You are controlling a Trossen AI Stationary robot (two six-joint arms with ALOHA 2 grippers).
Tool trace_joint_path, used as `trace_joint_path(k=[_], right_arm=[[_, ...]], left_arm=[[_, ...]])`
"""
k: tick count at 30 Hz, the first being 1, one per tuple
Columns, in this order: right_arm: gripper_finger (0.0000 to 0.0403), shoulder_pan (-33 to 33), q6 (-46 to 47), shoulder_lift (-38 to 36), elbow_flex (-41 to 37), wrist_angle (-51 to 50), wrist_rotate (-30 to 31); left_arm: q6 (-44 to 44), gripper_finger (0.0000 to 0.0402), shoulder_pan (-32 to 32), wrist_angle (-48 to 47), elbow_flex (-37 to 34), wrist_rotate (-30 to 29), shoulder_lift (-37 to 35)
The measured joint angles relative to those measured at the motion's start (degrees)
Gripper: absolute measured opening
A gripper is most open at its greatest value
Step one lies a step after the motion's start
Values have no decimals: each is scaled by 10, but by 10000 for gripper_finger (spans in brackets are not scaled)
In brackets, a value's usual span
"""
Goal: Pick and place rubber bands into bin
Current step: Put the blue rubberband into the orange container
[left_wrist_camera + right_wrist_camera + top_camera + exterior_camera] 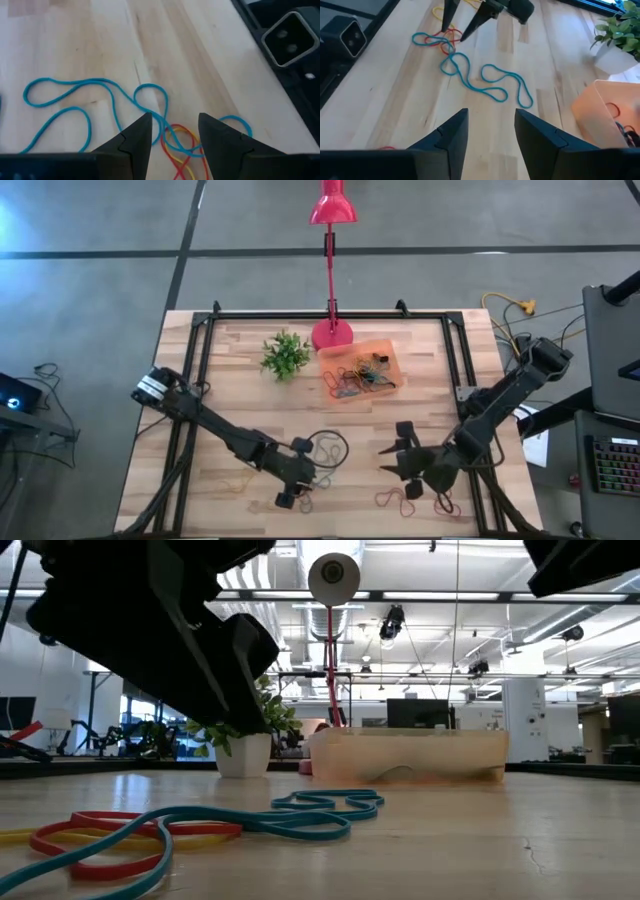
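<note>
Your left arm runs from the table's left edge diagonally toward front-centre, forearm low, wrist pitched down. Left gripper [292,486] sits just above the tabletop, fingers [137,137] parted w/ a clear gap, nothing btwn them; the same tips show far off in the right wrist view [455,22]. Your right arm comes in from the right edge, elbow bent, angling toward centre. Right gripper [396,450] is raised off the surface, fingers [451,134] spread apart, empty.

Grey floor [90,300], prob. lab ceiling lights [400,605]
</note>
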Motion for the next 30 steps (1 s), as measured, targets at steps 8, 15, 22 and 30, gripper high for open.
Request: trace_joint_path(k=[8, 15, 22, 30], right_arm=[[148, 4, 16, 0, 0, 3, 4], [148, 5, 36, 0, 0, 3, 5], [147, 4, 44, 0, 0, 5, 5], [145, 5, 44, 0, -1, 6, 4]], left_arm=[[-11, 145, -11, 4, 11, -26, 21], [-11, 145, -10, 15, 8, -30, 38], [-10, 145, -10, 15, 5, -30, 54], [-11, 145, -10, 15, -2, -30, 54]])
